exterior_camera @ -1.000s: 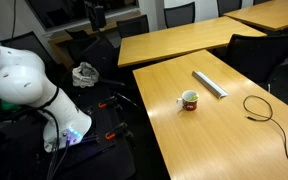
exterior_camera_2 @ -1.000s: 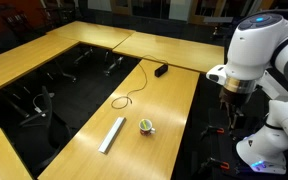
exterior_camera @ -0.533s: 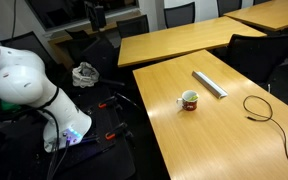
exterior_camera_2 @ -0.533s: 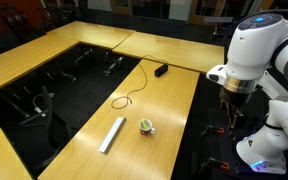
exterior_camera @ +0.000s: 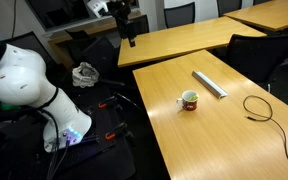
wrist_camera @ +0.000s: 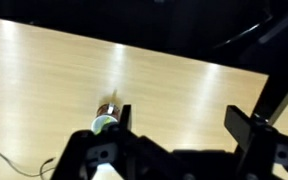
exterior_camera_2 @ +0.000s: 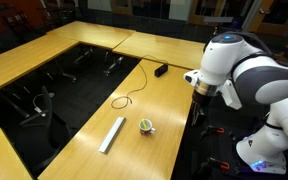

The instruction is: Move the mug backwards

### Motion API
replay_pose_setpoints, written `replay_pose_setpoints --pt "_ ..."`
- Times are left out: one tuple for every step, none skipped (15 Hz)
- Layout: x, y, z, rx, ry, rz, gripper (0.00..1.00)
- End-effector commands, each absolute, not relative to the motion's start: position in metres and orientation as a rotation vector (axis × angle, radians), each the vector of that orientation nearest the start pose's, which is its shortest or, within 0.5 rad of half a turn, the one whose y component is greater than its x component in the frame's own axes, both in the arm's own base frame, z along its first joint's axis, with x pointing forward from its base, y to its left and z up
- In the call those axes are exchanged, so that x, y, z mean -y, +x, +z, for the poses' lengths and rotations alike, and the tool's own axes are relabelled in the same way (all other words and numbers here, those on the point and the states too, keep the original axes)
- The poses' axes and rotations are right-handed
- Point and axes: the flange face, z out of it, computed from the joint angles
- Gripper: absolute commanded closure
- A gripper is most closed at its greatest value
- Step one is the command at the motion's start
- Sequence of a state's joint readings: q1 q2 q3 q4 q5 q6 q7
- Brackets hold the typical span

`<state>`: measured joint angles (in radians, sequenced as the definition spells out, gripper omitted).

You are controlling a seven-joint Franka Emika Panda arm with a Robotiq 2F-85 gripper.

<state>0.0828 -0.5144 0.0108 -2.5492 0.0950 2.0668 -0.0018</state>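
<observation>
The small white mug (exterior_camera: 189, 100) with reddish markings stands upright on the wooden table (exterior_camera: 214, 140); it also shows in the other exterior view (exterior_camera_2: 146, 126). In the wrist view the mug (wrist_camera: 103, 124) shows its greenish inside and sits low left, partly behind one finger. My gripper (wrist_camera: 181, 125) is open and empty, high above the table. In both exterior views the gripper (exterior_camera: 131, 30) (exterior_camera_2: 202, 93) hangs in the air near the table's edge, well apart from the mug.
A grey bar (exterior_camera: 209, 84) (exterior_camera_2: 112, 134) lies next to the mug. A black cable (exterior_camera: 259, 108) (exterior_camera_2: 124, 100) loops on the table, and a small black box (exterior_camera_2: 160, 71) sits further along. More tables and chairs surround it. Clutter (exterior_camera: 85, 73) lies beside the robot base.
The arm has swung towards the table; the gripper now hangs near the table's edge. The mug, bar and cable have not moved.
</observation>
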Motion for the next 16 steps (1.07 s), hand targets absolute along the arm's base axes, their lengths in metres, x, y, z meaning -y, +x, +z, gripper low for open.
replay_pose_setpoints --pt "-0.039 0.426 0.406 0.208 -3.048 -0.169 0.0" --pt "-0.042 0.438 0.389 0.303 -3.063 -0.203 0.0" --pt "-0.043 0.448 0.372 0.361 -3.075 -0.217 0.0" --pt "-0.046 0.458 0.355 0.432 -3.107 -0.231 0.0" --pt "-0.047 0.465 0.34 0.481 -3.122 -0.224 0.0" --pt "-0.048 0.471 0.326 0.513 -3.148 -0.22 0.0" --pt "-0.049 0.476 0.314 0.534 -3.164 -0.212 0.0" --pt "-0.048 0.481 0.303 0.538 -3.17 -0.203 0.0" --pt "-0.047 0.485 0.295 0.547 -3.182 -0.2 0.0" --pt "-0.044 0.488 0.29 0.549 -3.205 -0.189 0.0" --pt "-0.041 0.49 0.29 0.487 -3.23 -0.168 0.0" --pt "-0.043 0.484 0.288 0.538 -3.194 -0.166 0.0" --pt "-0.042 0.486 0.286 0.516 -3.207 -0.165 0.0" --pt "-0.041 0.488 0.287 0.51 -3.211 -0.168 0.0" --pt "-0.041 0.488 0.287 0.502 -3.213 -0.172 0.0" --pt "-0.041 0.489 0.288 0.501 -3.214 -0.173 0.0"
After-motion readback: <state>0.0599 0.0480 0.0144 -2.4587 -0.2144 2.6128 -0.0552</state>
